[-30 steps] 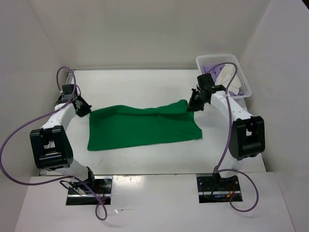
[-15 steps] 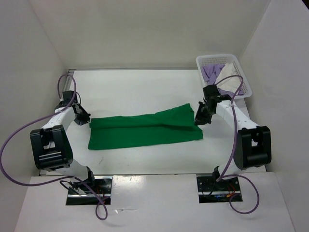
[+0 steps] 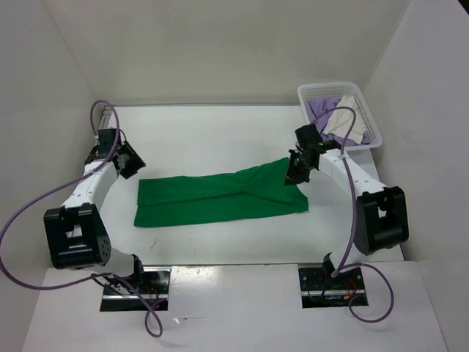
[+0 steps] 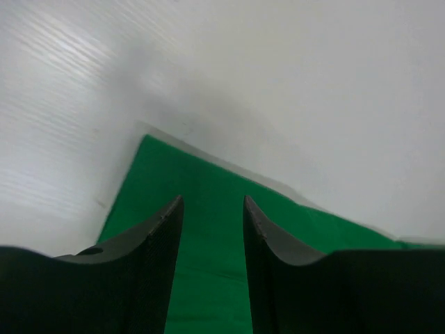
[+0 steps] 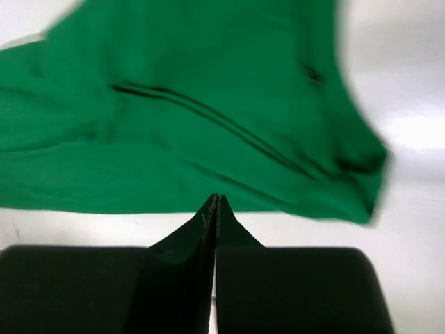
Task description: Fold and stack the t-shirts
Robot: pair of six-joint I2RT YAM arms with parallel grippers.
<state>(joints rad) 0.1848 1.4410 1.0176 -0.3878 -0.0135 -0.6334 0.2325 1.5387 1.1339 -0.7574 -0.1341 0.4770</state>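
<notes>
green t-shirt (image 3: 220, 196): long axis left-right on table (image 3: 220, 136) (far-right corner juts back) | left gripper (image 3: 133, 166): jaws parted, empty, off its left end | right gripper (image 3: 292, 174): pinched closed; at right end

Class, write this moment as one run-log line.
green t-shirt: on table | left gripper: open | right gripper: shut

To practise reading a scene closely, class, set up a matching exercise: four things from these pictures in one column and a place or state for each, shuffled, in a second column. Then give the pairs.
Column one:
1. green t-shirt
2. lavender t-shirt
3. left gripper
4. right gripper

Column two:
A. fingers pressed shut
B. lying on the table
C. fingers apart, nothing between them
D. in the white basket

Pairs: 1-B, 2-D, 3-C, 4-A
</notes>
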